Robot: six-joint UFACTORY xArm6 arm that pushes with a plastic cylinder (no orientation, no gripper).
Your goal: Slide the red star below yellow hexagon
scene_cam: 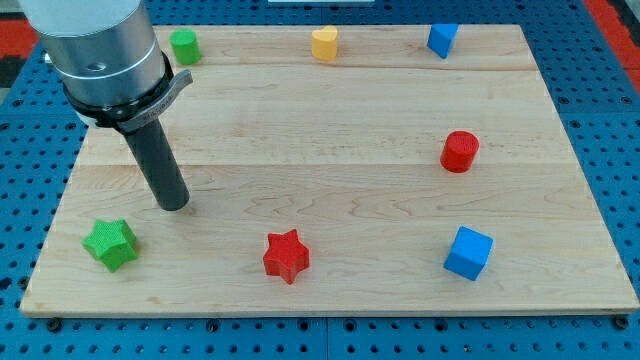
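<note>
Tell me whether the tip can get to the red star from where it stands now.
Probably yes. My tip stands up and to the view's left of the red star, with bare board between them. The green star lies off to the view's left, out of that path.

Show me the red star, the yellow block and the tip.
red star [286, 256], camera view, middle of its top face
yellow block [324, 42], camera view, its front face
my tip [174, 204], camera view, the rod's very end
</note>
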